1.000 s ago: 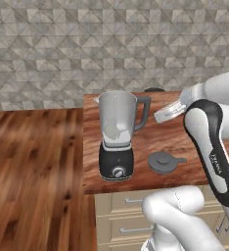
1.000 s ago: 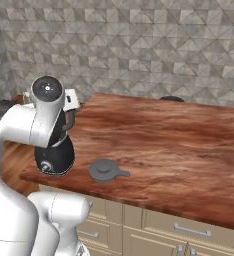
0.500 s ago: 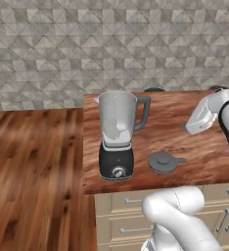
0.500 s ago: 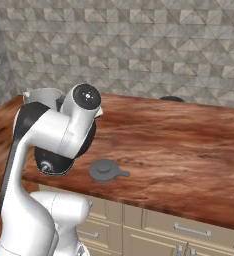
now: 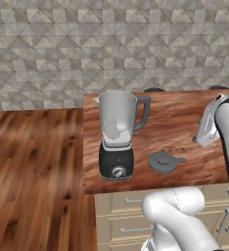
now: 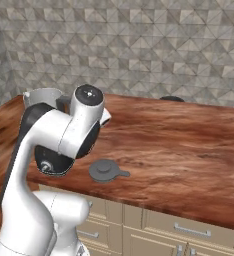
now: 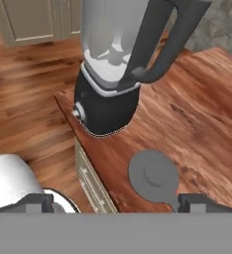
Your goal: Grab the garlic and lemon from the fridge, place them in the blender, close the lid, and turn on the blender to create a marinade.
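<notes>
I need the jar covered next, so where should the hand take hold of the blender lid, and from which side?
Probably the raised centre knob of the lid, from straight above: the disc lies flat on the counter beside the blender, so its thin rim offers little to pinch.

The blender is stood upright near the counter's front edge, clear jar uncovered on a black base, well ahead of the wide-set jaws. The lid, a dark grey disc, is laid flat beside it, nearest the jaws.
</notes>
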Available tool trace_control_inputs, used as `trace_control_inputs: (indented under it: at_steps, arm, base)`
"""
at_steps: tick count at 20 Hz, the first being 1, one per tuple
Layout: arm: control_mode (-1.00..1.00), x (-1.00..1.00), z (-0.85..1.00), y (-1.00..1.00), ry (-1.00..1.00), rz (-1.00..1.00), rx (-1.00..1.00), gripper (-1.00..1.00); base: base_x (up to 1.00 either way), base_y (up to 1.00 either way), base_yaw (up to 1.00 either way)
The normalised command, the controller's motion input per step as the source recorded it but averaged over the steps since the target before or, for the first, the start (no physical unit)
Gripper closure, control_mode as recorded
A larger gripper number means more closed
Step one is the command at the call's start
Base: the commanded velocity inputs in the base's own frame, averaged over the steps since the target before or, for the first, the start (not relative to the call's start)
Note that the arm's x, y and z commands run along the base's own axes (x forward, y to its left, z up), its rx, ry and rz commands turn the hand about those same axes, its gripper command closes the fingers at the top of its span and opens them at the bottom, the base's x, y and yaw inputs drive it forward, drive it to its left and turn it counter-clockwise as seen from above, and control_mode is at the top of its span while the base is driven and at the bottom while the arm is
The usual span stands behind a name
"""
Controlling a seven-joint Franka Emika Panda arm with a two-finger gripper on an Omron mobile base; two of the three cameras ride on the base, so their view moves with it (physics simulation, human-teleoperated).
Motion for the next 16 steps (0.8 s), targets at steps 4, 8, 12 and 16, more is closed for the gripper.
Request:
trace_control_inputs:
  at_steps: [4, 8, 12, 16]
  arm:
    - [-1.0, 0.0, -0.49, -0.3, 0.12, 0.15, -0.34, -1.0]
    - [-1.0, 0.0, -0.56, -0.4, 0.07, 0.21, -0.3, -1.0]
    - [-1.0, 0.0, -0.6, -0.44, 0.04, 0.24, -0.28, -1.0]
    - [-1.0, 0.0, -0.59, -0.34, 0.0, 0.23, -0.24, -1.0]
  base:
    - [0.0, 0.0, 0.0]
    - [0.0, 0.0, 0.0]
    - [0.0, 0.0, 0.0]
    - [0.0, 0.0, 0.0]
